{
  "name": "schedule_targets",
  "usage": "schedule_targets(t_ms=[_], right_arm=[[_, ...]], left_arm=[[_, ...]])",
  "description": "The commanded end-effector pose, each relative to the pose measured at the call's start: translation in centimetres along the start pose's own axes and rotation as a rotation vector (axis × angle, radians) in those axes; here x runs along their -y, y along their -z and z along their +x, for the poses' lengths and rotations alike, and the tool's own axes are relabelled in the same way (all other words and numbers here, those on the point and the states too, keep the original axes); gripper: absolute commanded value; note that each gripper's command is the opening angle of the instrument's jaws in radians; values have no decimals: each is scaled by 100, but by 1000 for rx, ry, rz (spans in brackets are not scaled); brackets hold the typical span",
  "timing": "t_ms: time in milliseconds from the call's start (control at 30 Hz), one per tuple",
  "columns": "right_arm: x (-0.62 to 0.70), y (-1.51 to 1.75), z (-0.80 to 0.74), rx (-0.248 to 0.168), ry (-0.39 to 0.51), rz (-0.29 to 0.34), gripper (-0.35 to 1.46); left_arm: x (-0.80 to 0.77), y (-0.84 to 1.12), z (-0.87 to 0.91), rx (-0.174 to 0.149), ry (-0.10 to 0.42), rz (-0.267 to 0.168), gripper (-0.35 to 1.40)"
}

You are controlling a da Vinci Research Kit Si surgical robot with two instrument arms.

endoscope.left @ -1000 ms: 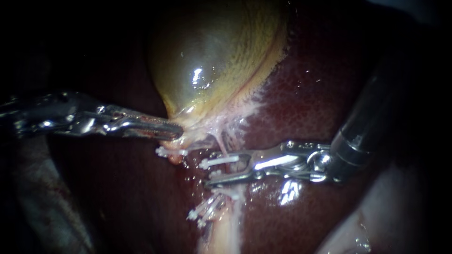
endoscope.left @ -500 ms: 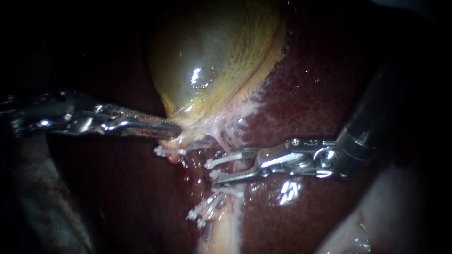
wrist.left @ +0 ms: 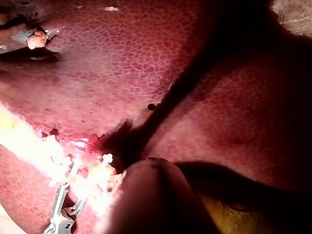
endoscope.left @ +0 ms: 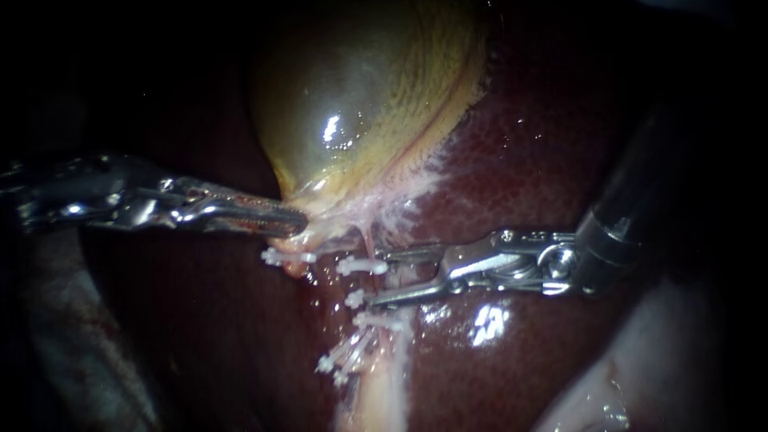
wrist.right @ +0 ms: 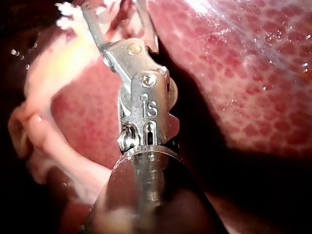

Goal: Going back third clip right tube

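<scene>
Endoscope, nearest first: the pale right tube runs up from the bottom edge. The lower clips are bunched across it, white and close together.

Just beyond them the right instrument comes in from the right, low over the liver. Its pincer is open, with a clear gap between the two halves. It grips nothing; pale tube tissue lies in the gap. The clip sits crosswise on the right tube, just off the pincer's upper tip; can't tell if they touch. Another white clip end shows by the lower tip.

Further left, the left clip sits on a separate strand, right under the left instrument. That pincer is closed on the narrow lower end of the gallbladder.

The gallbladder is yellow-green and shiny, farthest back, with liver beside it.

Right wrist view: the pincer halves stand apart, pale tissue between and ahead of them.

Left wrist view: the left instrument's own shaft is a blur and its pincer is hidden. The right instrument's open pincer shows beside the white clips.
</scene>
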Motion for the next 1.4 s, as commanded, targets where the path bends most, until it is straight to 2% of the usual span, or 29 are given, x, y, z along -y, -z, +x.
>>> schedule_targets(t_ms=[33, 433, 533, 767, 1000, 1400], right_arm=[[3, 3, 3, -4, -2, 4, 53], [13, 47, 14, -24, -6, 0, 52], [17, 64, 19, -50, -1, 3, 52], [28, 104, 36, -95, 106, 2, 52], [33, 138, 36, -99, 168, -36, 52], [30, 136, 35, -99, 182, -55, 52]], left_arm=[[0, 0, 0, 0, 0, 0, -35], [0, 0, 0, 0, 0, 0, -35], [0, 0, 0, 0, 0, 0, -35], [0, 0, 0, 0, 0, 0, -35], [1, -3, 2, 0, 1, 1, -35], [7, -10, 4, -6, 9, 3, -35]])
